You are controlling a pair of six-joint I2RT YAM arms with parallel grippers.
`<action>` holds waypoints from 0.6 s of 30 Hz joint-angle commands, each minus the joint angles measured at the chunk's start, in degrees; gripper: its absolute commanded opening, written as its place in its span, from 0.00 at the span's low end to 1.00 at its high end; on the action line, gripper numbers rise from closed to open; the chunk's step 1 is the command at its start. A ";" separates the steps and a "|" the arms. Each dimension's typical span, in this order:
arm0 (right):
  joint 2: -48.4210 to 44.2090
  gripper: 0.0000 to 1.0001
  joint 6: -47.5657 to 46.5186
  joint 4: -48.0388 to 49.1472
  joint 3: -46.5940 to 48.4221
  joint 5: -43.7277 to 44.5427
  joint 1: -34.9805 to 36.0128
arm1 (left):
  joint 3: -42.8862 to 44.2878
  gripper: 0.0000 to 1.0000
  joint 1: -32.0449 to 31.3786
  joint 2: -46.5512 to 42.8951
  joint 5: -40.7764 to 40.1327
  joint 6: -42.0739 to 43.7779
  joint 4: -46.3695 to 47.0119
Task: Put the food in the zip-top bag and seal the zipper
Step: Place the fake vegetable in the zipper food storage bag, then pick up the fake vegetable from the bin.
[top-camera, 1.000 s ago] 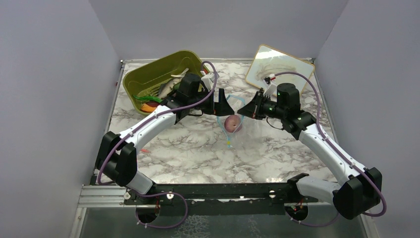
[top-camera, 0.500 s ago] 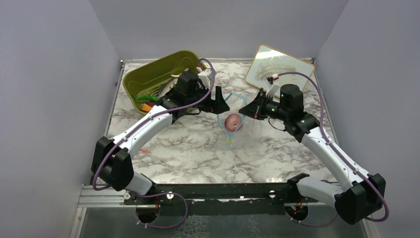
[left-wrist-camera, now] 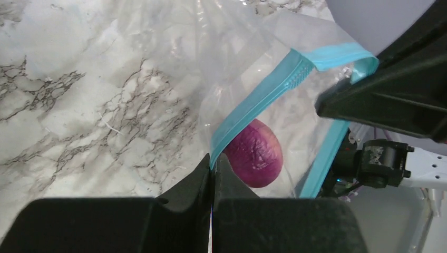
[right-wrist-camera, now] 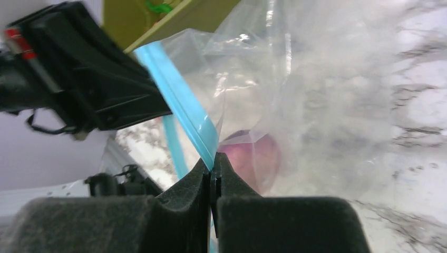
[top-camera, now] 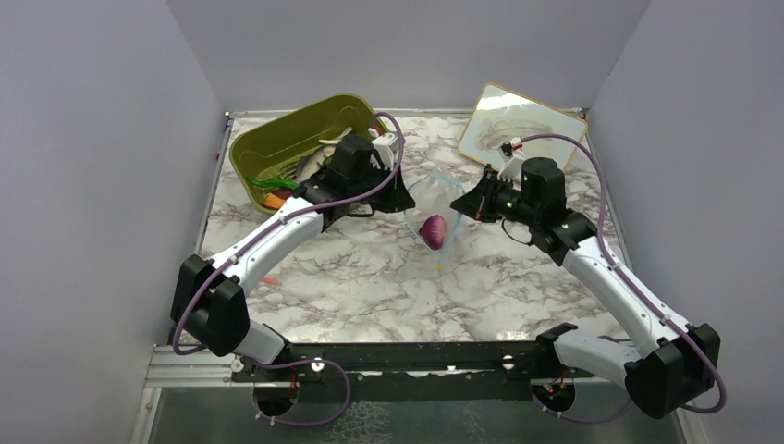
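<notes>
The clear zip-top bag [top-camera: 434, 208] hangs between my two grippers above the marble table, with a purple onion [top-camera: 433, 229] inside it. My left gripper [left-wrist-camera: 212, 158] is shut on the blue zipper [left-wrist-camera: 263, 100] at one side of the bag's mouth. My right gripper [right-wrist-camera: 212, 164] is shut on the zipper [right-wrist-camera: 182, 108] at the opposite side. The onion [left-wrist-camera: 255, 153] shows through the plastic just beyond the left fingertips. More food [top-camera: 287, 190], orange, green and white pieces, lies in the olive-green tub [top-camera: 277, 139] behind the left arm.
The olive-green tub stands at the back left of the table. A tan-rimmed board [top-camera: 520, 125] leans at the back right. A small orange scrap [top-camera: 269, 279] lies on the marble beside the left arm. Grey walls close the sides.
My left gripper has closed on the bag's blue strip; it was open a second ago. The bag still hangs between both grippers, and the onion is in about the same place inside it.
</notes>
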 commanded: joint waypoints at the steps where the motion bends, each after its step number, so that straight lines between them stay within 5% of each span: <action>1: 1.57 0.01 -6.60 -7.76 3.69 15.20 -0.29 | 2.30 0.00 -0.30 -0.98 2.45 -1.15 1.05; 10: -2.44 0.01 -11.13 -18.08 10.02 36.93 -0.34 | 4.36 0.00 -0.33 -2.28 -8.91 1.77 -6.22; 13: -2.90 0.01 -11.00 -17.49 10.86 34.21 -0.33 | 5.51 0.00 -0.39 -1.46 -6.75 1.68 -6.06; 18: -5.80 0.01 -7.33 -7.37 7.41 15.45 -0.30 | 4.57 0.00 -0.52 -0.74 5.16 -2.48 1.78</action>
